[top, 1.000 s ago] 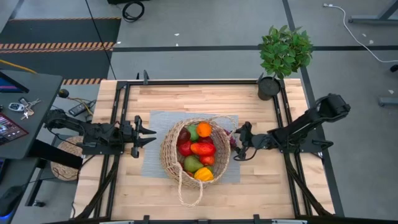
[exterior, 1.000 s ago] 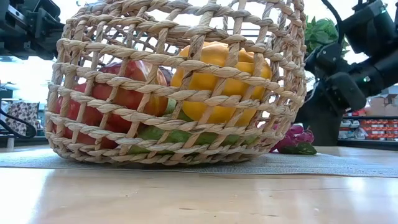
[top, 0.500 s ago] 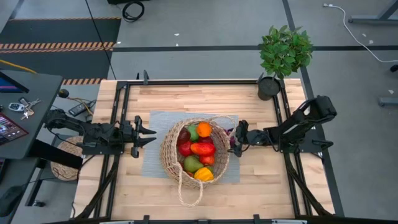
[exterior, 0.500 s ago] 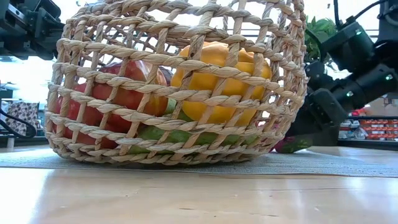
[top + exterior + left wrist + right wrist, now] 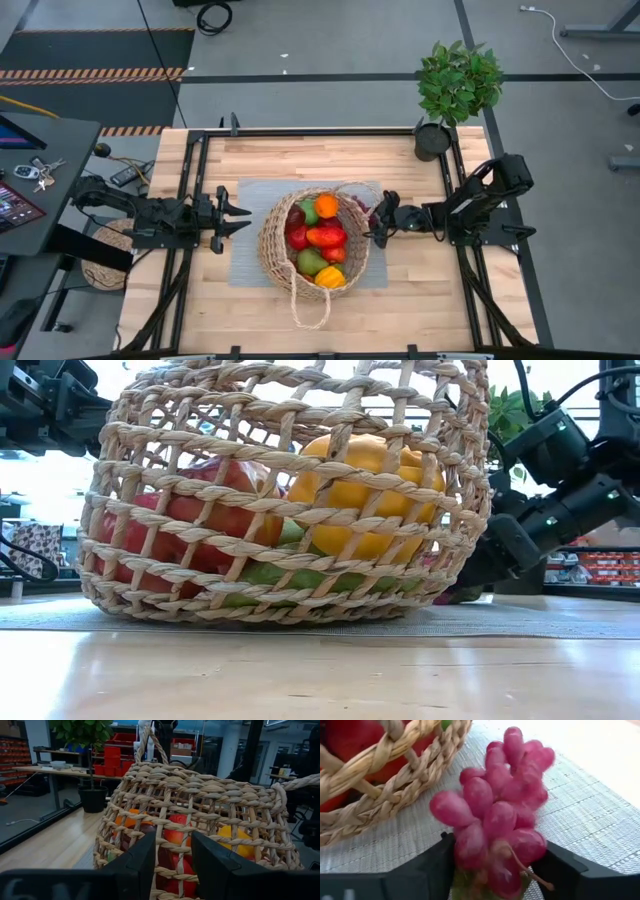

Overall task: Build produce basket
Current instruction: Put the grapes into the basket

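1. Pale wooden tabletop (image 5: pixel 300 310) carries a grey mat (image 5: pixel 245 235) at its middle, and a potted plant (image 5: pixel 455 85) stands at the 1 o'clock corner in the high view.
2. On the mat sits the wicker basket (image 5: pixel 275 250), its looped handle (image 5: pixel 310 305) trailing toward 6 o'clock.
3. Inside the basket lie an orange piece (image 5: pixel 327 207) toward 12 o'clock, a green piece (image 5: pixel 309 212) beside it, red pieces (image 5: pixel 325 237) in the middle, a green pear-like piece (image 5: pixel 309 262) below them and a yellow-orange pepper (image 5: pixel 329 277) toward 6 o'clock.
4. The right gripper (image 5: pixel 380 222) lies low at the basket's 3 o'clock side, just beside the rim.
5. In the right wrist view its fingers (image 5: pixel 437 865) stand on either side of a bunch of purple-red grapes (image 5: pixel 500 825), touching the lower part of the bunch, which rests on the mat just beside the basket wall (image 5: pixel 385 795).
6. The left gripper (image 5: pixel 240 218) waits at the basket's 9 o'clock side, apart from it, jaws partly open and holding nothing.
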You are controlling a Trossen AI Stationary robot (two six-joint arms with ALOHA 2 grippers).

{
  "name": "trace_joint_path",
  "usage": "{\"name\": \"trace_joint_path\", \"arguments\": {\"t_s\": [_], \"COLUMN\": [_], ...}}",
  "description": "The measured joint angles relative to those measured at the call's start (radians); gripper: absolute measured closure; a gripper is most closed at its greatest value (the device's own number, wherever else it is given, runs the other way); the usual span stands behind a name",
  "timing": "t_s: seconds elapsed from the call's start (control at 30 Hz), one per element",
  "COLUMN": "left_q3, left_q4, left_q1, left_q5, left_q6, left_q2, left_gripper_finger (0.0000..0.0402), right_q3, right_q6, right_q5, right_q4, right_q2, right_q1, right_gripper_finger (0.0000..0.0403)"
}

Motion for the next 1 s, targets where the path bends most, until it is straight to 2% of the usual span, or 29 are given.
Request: {"name": "trace_joint_path", "arguments": {"t_s": [0.27, 0.5, 0.63, 0.8, 1.0], "left_q3": [0.0, 0.0, 0.0, 0.0, 0.0], "left_q4": [0.0, 0.0, 0.0, 0.0, 0.0], "left_q1": [0.0, 0.0, 0.0, 0.0, 0.0], "left_q5": [0.0, 0.0, 0.0, 0.0, 0.0], "left_q6": [0.0, 0.0, 0.0, 0.0, 0.0], "left_q2": [0.0, 0.0, 0.0, 0.0, 0.0], "left_gripper_finger": [0.0275, 0.0269, 0.0272, 0.0275, 0.027], "right_q3": [-0.001, -0.001, -0.002, -0.001, -0.001], "right_q6": [-0.051, -0.133, -0.241, -0.426, -0.765], "right_q5": [0.008, 0.044, 0.117, 0.235, 0.424], "right_q4": [0.04, 0.056, 0.119, 0.279, 0.538], "right_q2": [0.0, 0.001, 0.001, 0.001, 0.0], "right_q1": [-0.016, -0.024, -0.024, -0.011, 0.021], "right_gripper_finger": [0.0226, 0.0251, 0.0254, 0.0254, 0.0254]}}
